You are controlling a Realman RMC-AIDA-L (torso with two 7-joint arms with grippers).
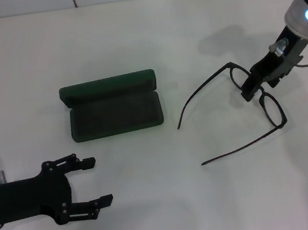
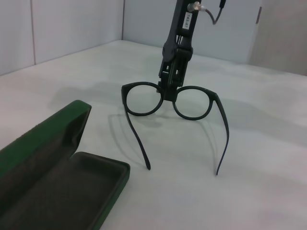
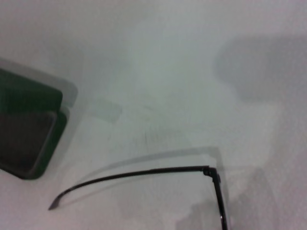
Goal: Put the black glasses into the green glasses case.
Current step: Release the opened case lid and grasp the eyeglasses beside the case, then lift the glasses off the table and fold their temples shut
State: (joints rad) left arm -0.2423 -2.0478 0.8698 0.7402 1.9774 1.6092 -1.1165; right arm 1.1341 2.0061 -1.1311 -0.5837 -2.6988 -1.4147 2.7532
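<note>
The green glasses case (image 1: 114, 115) lies open in the middle of the white table, its lid folded back to the far side and its dark lining empty. It also shows in the left wrist view (image 2: 62, 191) and the right wrist view (image 3: 29, 129). The black glasses (image 1: 272, 109) are to its right, with the temple arms spread towards the case. My right gripper (image 1: 251, 88) is still open at the bridge between the lenses, as the left wrist view (image 2: 169, 91) shows. One temple arm shows in the right wrist view (image 3: 144, 172). My left gripper (image 1: 101, 181) is open and empty near the front left, below the case.
The white table (image 1: 171, 203) reaches the back wall. Bare tabletop lies between the case and the glasses.
</note>
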